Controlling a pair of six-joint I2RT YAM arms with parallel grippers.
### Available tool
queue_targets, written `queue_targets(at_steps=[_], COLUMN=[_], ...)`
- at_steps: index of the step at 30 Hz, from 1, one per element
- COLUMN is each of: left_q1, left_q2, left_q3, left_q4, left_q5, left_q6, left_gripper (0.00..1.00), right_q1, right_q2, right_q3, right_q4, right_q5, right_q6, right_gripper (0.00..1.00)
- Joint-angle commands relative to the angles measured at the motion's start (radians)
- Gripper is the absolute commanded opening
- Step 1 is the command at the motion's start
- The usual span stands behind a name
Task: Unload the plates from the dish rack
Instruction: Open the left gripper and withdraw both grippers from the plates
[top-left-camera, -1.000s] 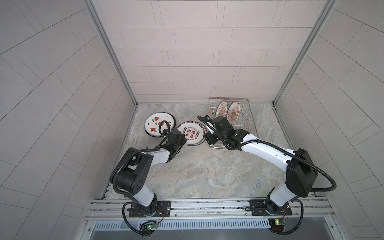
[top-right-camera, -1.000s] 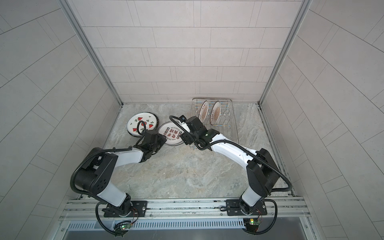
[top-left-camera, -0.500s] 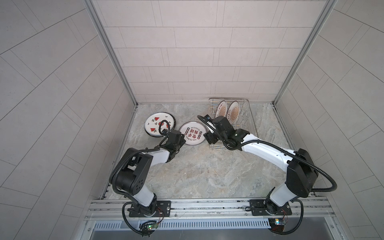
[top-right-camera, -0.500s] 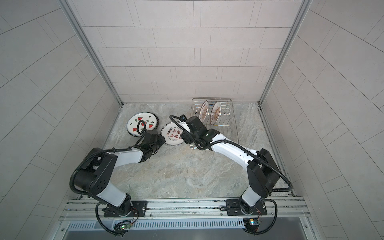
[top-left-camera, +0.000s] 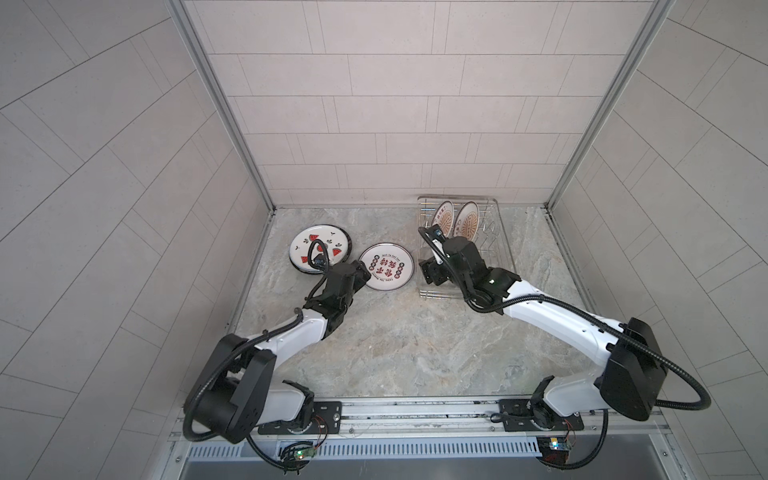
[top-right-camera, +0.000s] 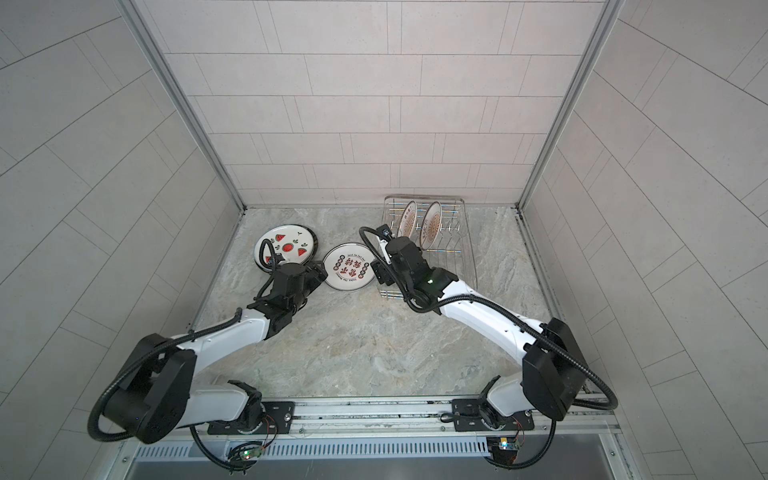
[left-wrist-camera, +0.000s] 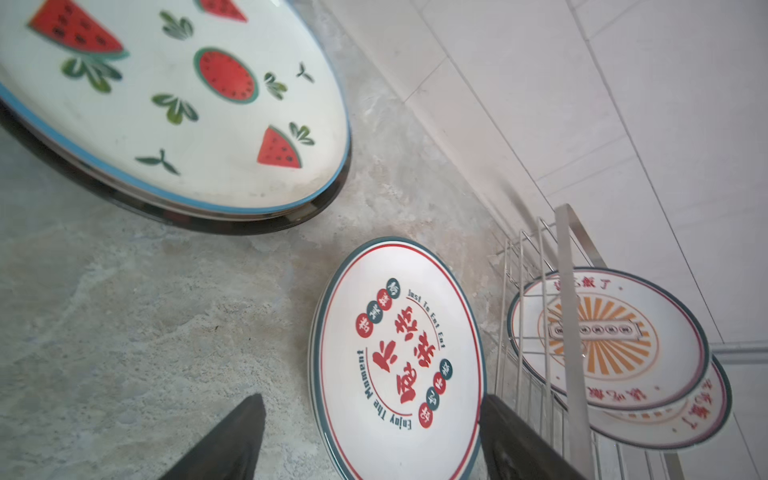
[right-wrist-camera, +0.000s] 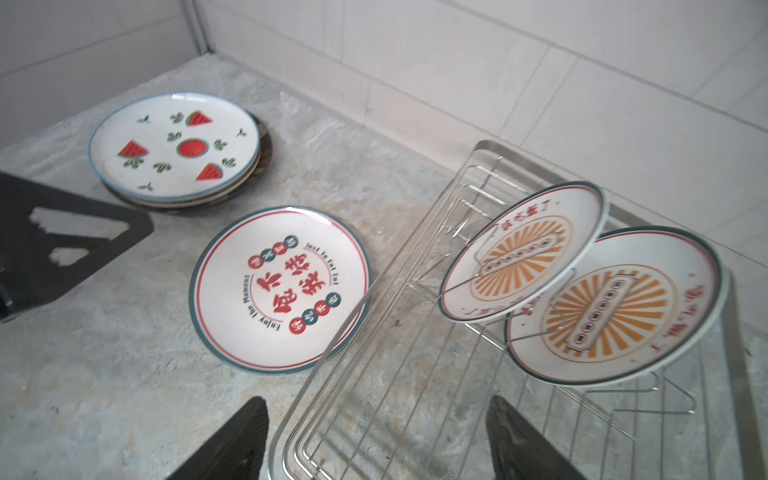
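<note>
The red-character plate (top-left-camera: 386, 266) (left-wrist-camera: 399, 357) lies flat on the stone counter. My left gripper (top-left-camera: 362, 272) (left-wrist-camera: 374, 436) is open at its near edge, one finger on each side, not clamping it. A watermelon plate (top-left-camera: 319, 251) (right-wrist-camera: 174, 145) rests on a dark-rimmed plate to the left. Two sunburst plates (top-left-camera: 443, 216) (right-wrist-camera: 519, 253) stand upright in the dish rack (top-left-camera: 505, 249) (right-wrist-camera: 319, 374). My right gripper (top-left-camera: 430, 272) (right-wrist-camera: 376, 436) is open and holds nothing, low over the rack's near, plate-free end.
Tiled walls close in the back and both sides; the rack sits against the back wall at the right. In the right wrist view the left gripper's finger (right-wrist-camera: 62, 245) shows beside the plate stack. Bare counter stretches in front of both arms.
My left gripper has opened and let go of the red-character plate, which stays flat on the counter. The right arm has drawn back to the right, over the rack.
</note>
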Motion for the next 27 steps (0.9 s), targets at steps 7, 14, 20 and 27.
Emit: queue_targets(at_steps=[7, 14, 20, 27], left_q1=[-0.028, -0.028, -0.04, -0.097], left_q2=[-0.246, -0.247, -0.23, -0.159], left_q3=[-0.154, -0.176, -0.145, -0.099], left_q4=[0.265, 0.416, 0.409, 0.408], left_q5=[0.189, 0.337, 0.362, 0.341], left_q6=[0.309, 0.352, 0.368, 0.403], left_gripper=[0.97, 1.0, 1.0, 1.0], right_q1=[-0.11, -0.19, -0.237, -0.281], right_q2=[-0.142, -0.043, 0.069, 0.203], right_q3=[-0.088, 0.067, 0.151, 0.237], right_q4=[0.101, -0.109, -0.125, -0.128], right_q5=[0.083, 0.055, 0.07, 0.075], right_q6=[0.198, 0.26, 0.28, 0.308], right_gripper=[1.0, 1.0, 0.99, 0.95])
